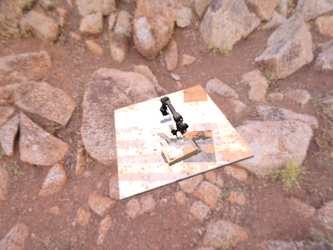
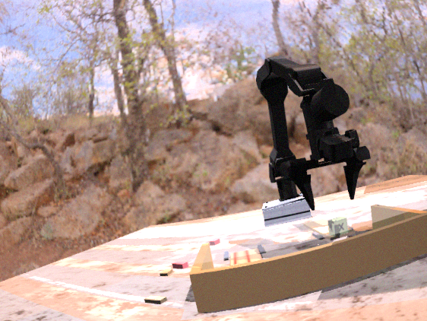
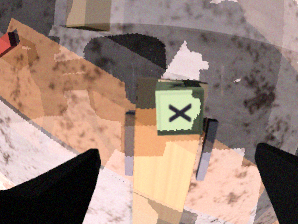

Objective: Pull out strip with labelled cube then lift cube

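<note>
Two grey rails (image 3: 129, 145) (image 3: 207, 150) flank the strip (image 3: 162, 175) — cube (image 2: 337, 227) (image 3: 179, 111) aboard.

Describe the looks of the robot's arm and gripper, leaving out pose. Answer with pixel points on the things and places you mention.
The arm (image 1: 176, 115) (image 2: 279, 127) is black all over, with chunky angular links and a round joint housing. The gripper (image 1: 179, 134) (image 2: 332, 204) (image 3: 180, 155) is black too: two wedge-shaped fingers tapering to narrow tips. No cables or markings can be made out.
</note>
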Controlling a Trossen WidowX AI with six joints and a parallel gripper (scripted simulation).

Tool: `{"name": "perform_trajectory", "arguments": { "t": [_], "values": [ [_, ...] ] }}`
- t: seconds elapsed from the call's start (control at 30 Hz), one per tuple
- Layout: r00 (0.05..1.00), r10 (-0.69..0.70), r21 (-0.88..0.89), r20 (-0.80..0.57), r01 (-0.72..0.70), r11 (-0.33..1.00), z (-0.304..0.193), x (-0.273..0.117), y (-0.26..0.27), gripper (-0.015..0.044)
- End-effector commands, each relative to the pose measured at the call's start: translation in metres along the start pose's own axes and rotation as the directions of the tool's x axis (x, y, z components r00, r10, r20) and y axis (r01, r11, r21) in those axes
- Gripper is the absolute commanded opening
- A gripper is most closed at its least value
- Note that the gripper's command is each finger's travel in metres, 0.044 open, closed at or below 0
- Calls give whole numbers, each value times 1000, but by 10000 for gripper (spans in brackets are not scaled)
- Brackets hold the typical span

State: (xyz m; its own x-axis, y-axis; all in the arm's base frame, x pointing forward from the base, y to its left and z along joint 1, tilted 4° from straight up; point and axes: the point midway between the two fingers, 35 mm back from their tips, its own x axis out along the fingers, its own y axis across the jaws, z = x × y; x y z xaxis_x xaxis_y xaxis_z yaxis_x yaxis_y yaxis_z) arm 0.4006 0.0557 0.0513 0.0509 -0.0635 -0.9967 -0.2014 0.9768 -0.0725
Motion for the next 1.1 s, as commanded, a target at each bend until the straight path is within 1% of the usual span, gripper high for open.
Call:
{"name": "perform_trajectory", "arguments": {
  "t": [0.0, 0.03, 0.27, 0.3, 1.07],
  "values": [
    [1000, 3, -3, 3, -3, 1000, 13, -3, -2, 440],
    [1000, 3, -3, 3, -3, 1000, 14, -3, -2, 440],
    [1000, 2, -3, 3, -2, 1000, 15, 5, -2, 256],
    [1000, 2, -3, 3, -2, 1000, 15, 7, -2, 250],
    [1000, 2, -3, 3, -2, 1000, 14, 45, -2, 250]
  ]
}}
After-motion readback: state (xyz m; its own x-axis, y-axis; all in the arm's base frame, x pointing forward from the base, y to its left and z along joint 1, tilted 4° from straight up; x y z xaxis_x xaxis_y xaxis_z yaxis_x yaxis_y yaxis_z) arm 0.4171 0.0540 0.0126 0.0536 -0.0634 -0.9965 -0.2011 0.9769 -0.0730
